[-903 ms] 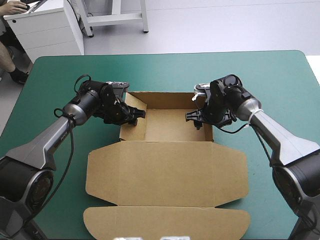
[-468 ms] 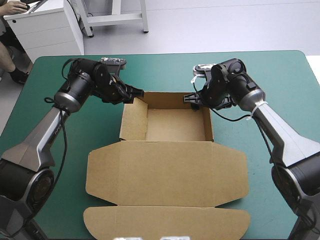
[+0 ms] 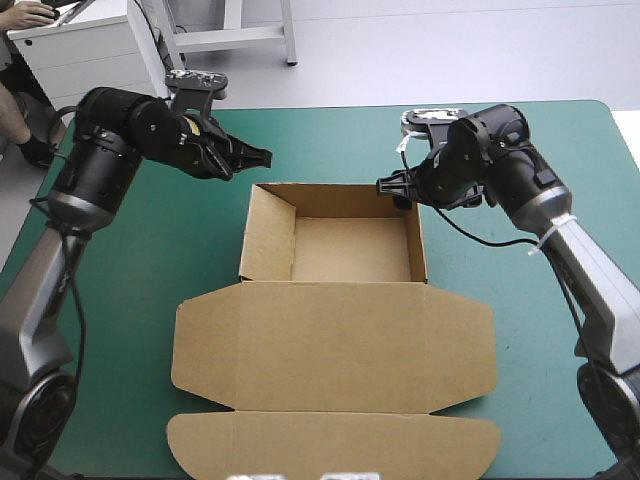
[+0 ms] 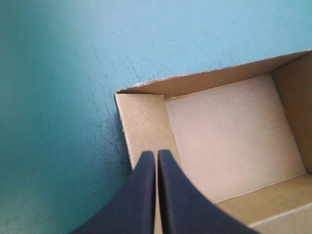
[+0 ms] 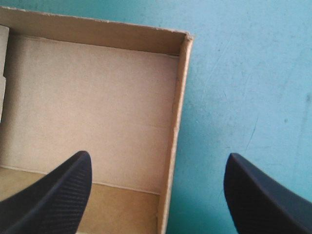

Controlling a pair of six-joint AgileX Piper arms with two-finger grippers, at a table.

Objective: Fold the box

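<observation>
Both clear of box [image 3: 335,340]: L jaws together, R jaws apart.

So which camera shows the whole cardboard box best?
The high view: it shows the whole box, tray walls raised and lid lying flat toward the near edge. Each wrist view catches only part of the box, though nearly all of the tray's floor.

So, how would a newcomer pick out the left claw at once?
On the teal-green table stands the brown box, an open tray. The left claw hangs just outside its far left corner. Its fingers meet in one point, whereas the right claw's stand wide apart.
</observation>
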